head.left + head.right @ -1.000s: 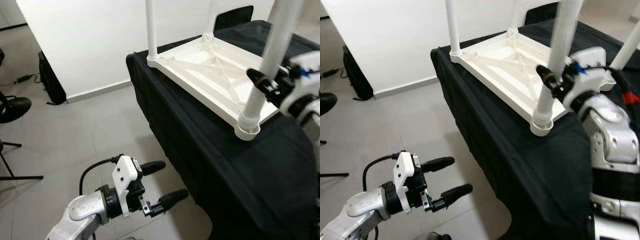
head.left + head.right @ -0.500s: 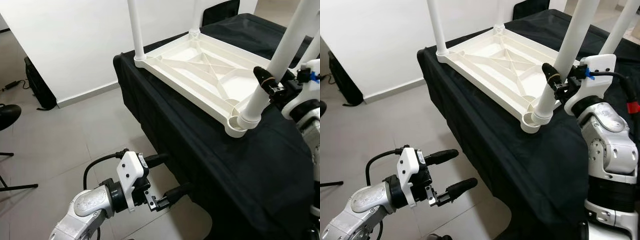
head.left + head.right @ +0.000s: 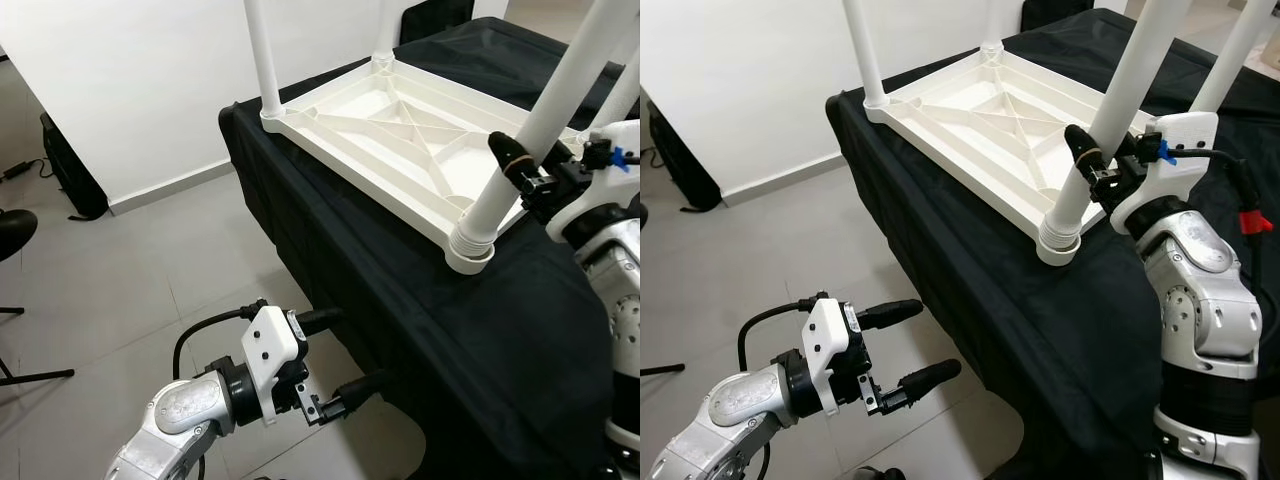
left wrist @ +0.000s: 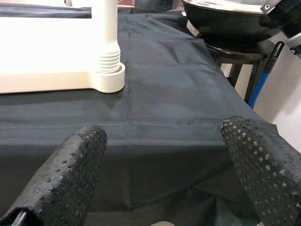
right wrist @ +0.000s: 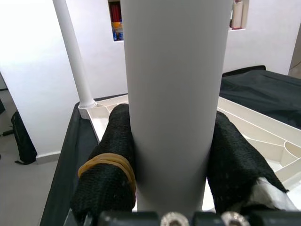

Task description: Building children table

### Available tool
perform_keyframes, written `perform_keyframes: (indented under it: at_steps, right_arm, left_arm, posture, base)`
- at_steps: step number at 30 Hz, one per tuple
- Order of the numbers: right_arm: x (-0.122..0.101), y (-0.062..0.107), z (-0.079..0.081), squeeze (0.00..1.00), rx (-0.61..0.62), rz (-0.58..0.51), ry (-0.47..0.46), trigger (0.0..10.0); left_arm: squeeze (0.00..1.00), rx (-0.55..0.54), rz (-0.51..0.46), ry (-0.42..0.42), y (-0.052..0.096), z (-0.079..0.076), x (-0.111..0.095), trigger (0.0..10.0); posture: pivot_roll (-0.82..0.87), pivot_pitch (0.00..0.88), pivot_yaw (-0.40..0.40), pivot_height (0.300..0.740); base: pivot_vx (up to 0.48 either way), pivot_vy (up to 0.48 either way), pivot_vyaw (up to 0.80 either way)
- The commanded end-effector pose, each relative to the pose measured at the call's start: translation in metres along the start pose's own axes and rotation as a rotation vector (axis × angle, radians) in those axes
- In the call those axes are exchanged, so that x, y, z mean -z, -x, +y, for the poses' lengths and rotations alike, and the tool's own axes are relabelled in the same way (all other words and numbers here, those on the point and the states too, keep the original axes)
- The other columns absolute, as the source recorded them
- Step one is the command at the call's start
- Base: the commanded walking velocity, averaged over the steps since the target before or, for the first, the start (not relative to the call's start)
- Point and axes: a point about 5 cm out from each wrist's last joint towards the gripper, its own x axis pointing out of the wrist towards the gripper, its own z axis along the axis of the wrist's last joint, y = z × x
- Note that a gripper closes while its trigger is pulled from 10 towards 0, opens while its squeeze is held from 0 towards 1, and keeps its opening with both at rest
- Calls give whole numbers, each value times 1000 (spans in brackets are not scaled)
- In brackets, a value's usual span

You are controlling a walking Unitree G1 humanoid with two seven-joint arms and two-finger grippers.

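Note:
A white children's table top (image 3: 400,120) lies upside down on a table under a black cloth (image 3: 400,300). White legs stand up at its far left corner (image 3: 262,60) and at the back. My right gripper (image 3: 520,165) is shut on the near-corner leg (image 3: 545,100), its fingers (image 5: 113,160) clamped on both sides of the tube. The leg's threaded end (image 3: 470,235) sits in the corner socket (image 4: 109,80), leaning slightly. My left gripper (image 3: 350,352) hangs open and empty, a little above table height by the cloth's front drop.
Grey tiled floor (image 3: 150,270) lies to my left. A black bag (image 3: 65,165) leans on the white wall, with a chair base (image 3: 10,230) at the left edge. A black chair (image 3: 435,15) stands behind the table. Another white leg (image 3: 620,90) rises at the right.
Half a second ago the held leg's lower end sat tilted beside the corner socket; now it stands in the socket. My left gripper has drifted closer to the cloth. The camera has shifted.

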Motion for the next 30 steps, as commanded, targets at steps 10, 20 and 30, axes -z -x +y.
perform_keyframes:
  at_steps: [10, 20, 30]
  right_arm:
    - [-9, -4, 12, 0, -13, -76, -97, 10000]
    - [-14, -18, 70, 0, -152, -128, -95, 10000]
    - [-13, -26, 102, 0, -171, -114, -4, 10000]
  left_arm:
    - [0, -296, 24, -9, -2, 36, 0, 10000]
    - [0, -632, -79, 120, 10, 79, -5, 10000]
    - [0, -609, -76, 105, -11, 75, 1, 10000]
  posture:
    - [-62, 149, 41, 740]
    - [-59, 80, 21, 740]
    - [-74, 25, 16, 740]
  base:
    - [0, 0, 0]
    - [0, 271, 0]
    - [0, 480, -331]
